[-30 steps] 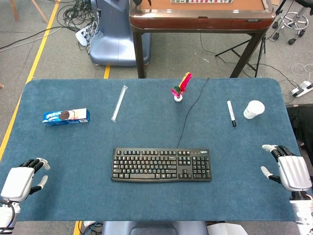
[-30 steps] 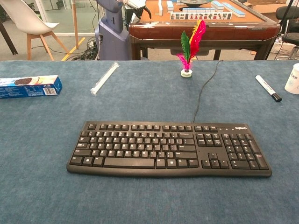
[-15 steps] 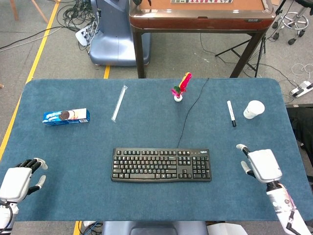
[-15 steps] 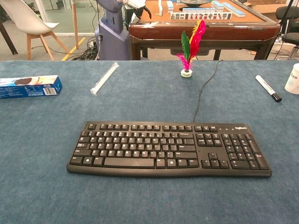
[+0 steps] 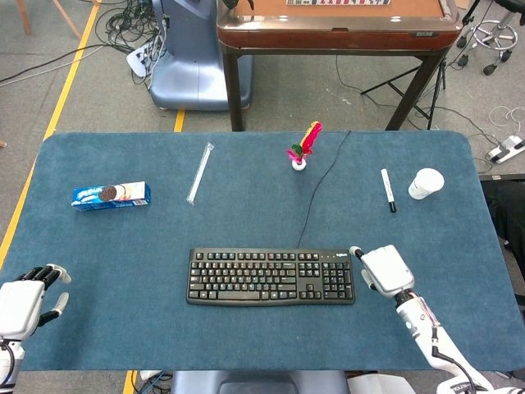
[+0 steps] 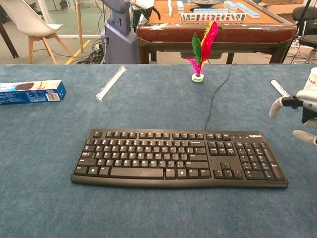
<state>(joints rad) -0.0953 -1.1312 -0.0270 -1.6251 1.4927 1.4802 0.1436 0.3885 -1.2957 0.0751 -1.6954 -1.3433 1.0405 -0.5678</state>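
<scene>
Your right hand [image 5: 384, 270] hung just beside the right end of the keyboard [image 5: 271, 277], fingers spread and holding nothing. That keyboard sat mid-surface [image 5: 123, 246] with a Logitech logo on its top right corner, cable running back past the feather shuttlecock [image 5: 303, 148]. Your left hand [image 5: 22, 301] was at the near left corner, fingers loosely apart, empty too. The blue cookie box [image 5: 111, 194] looked like Oreos, but the print was too small to read.
</scene>
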